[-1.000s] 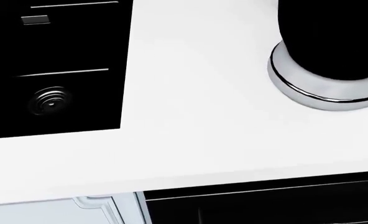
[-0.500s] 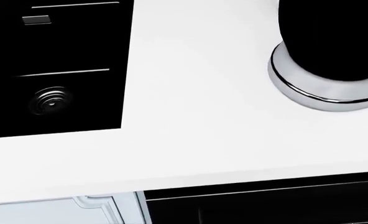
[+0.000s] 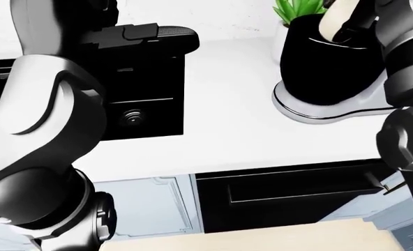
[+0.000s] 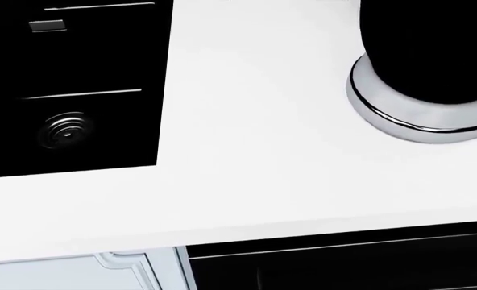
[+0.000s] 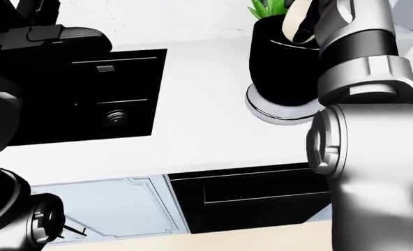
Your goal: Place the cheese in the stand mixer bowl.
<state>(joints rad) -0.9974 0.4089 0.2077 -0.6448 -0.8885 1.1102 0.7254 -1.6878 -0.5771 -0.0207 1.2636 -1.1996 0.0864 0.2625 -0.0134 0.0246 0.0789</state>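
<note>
Your right hand point(image 3: 356, 21) is up over the black stand mixer bowl point(image 3: 325, 73), at the far right of the white counter point(image 4: 254, 151). Its fingers are wrapped round the pale cheese point(image 5: 297, 18), which sits right at the bowl's top rim, partly inside. The bowl stands on a shiny silver base point(image 4: 408, 121). A green plant point(image 3: 297, 8) pokes up just behind it.

Your left hand point(image 3: 140, 36) hangs over the black sink point(image 4: 69, 90) on the left. Can't tell if its fingers are open or closed. A round drain point(image 4: 65, 130) shows in the sink. Below the counter edge there's a black drawer point(image 3: 290, 193) & a light cabinet door point(image 5: 102, 209).
</note>
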